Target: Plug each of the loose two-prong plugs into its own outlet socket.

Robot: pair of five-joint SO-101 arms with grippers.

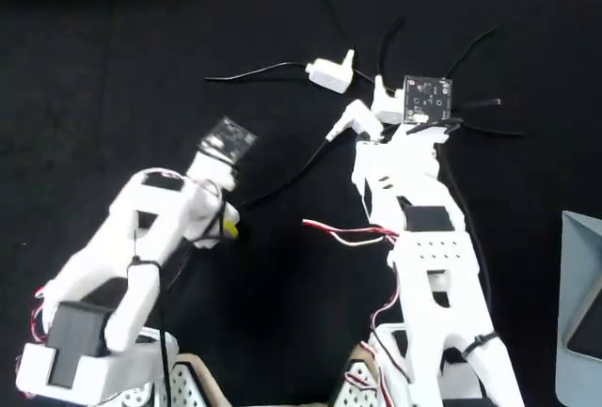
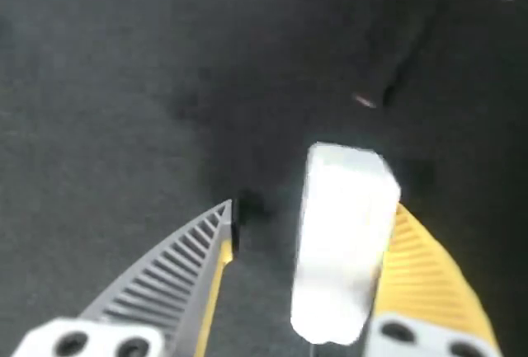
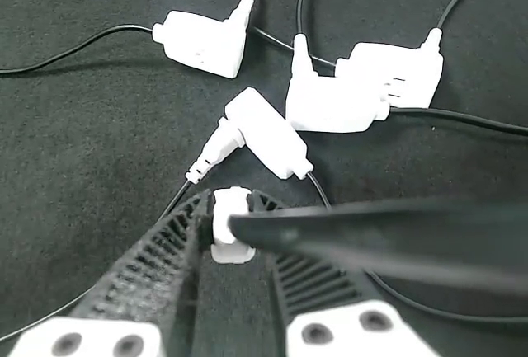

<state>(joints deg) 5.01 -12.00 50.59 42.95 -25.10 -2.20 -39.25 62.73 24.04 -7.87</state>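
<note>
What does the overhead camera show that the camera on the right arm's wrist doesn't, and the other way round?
High view's extras: the left arm, the right arm's body and, to its right, a grey-blue object. Right wrist view's extras: the right gripper closed on a small white piece, seen close. Shared: the white plug bodies with black cables on the black cloth.
</note>
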